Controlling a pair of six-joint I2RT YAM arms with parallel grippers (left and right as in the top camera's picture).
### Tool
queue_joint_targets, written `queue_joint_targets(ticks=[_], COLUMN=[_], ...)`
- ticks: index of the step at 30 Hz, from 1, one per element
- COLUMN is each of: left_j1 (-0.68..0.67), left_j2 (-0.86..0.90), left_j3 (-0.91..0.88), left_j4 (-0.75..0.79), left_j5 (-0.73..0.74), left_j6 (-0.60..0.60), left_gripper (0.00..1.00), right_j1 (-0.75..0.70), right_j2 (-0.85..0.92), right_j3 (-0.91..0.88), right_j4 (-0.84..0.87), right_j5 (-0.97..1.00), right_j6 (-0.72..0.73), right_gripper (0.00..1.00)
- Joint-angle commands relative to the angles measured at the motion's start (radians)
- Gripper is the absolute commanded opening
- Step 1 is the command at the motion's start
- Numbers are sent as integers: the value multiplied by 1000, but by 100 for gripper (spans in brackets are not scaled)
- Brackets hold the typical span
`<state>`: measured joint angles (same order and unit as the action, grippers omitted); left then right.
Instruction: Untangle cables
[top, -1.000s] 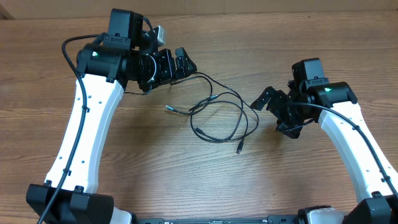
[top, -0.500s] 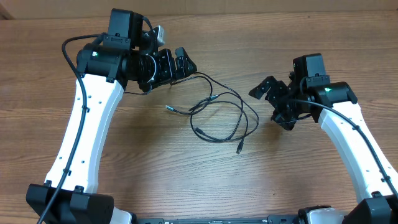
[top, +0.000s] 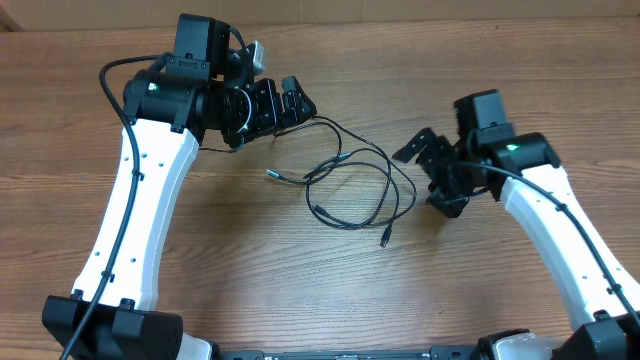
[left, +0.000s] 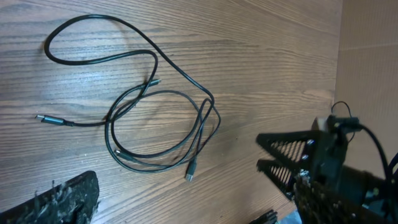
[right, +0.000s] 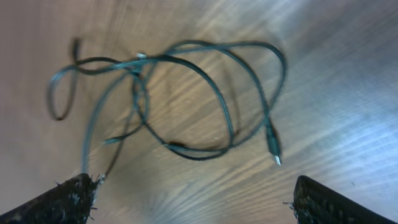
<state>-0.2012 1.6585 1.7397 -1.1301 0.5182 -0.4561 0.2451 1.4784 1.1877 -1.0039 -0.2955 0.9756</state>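
Wooden counter (top: 250, 270) with the left arm (top: 140, 190) and right arm (top: 560, 230) set at either side. The left gripper (top: 292, 100) is held at the far edge of the tangle. Its jaws appear released and grasp nothing, though only one finger is plainly seen in the wrist view. The right gripper (top: 421, 181) is held just beside the near loops, jaws spread wide and empty. The cables (top: 350, 165) lie loose on the counter between the two grippers, in overlapping loops that cross near the right-hand side. The step in hand is judged to be the right gripper's approach for a first grasp. It is best done if a single outer strand or a free plug (right: 273, 154) is straddled, the crossing being avoided. The jaws should be lowered to the wood before being closed, and the strand drawn outward slowly so that the loops are not tightened. A second plug (top: 272, 173) is left free for the left gripper. Compared with one second earlier, the right arm has been swung leftward, toward the cables. The left arm, the cables and the plugs are unchanged.
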Motion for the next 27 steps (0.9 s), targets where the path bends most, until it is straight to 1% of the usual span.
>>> queue_joint_targets(ticks=[1,3,8,15,17,21,23,24,27], left_j1=[5,5,5,5,5,6,10,16,56], left_j2=[9,9,9,9,9,9,8,8,3], left_j3=[-4,-4,-4,-4,-4,-4,-4,-4,0], left_j4=[2,2,8,8,8,28,27,23,-3], left_j5=[-6,-6,-5,-11,-50,-190,-211,-216,-211], left_j6=[15,15,14,15,15,15,16,35,153], left_gripper=[99,99,99,100,99,100,100,100,100], right_j1=[56,92,150,178,178,178,178,178,178], right_j2=[-5,-5,-5,-5,-5,-4,-3,-2,-1], right_j3=[3,3,3,3,3,3,3,3,3], right_j4=[-25,-50,-49,-28,-31,-31,-31,-31,-31], right_j5=[134,188,224,231,232,232,232,233,243], right_j6=[80,123,188,191,192,191,190,186,176], right_gripper=[100,100,100,100,100,100,100,100,100])
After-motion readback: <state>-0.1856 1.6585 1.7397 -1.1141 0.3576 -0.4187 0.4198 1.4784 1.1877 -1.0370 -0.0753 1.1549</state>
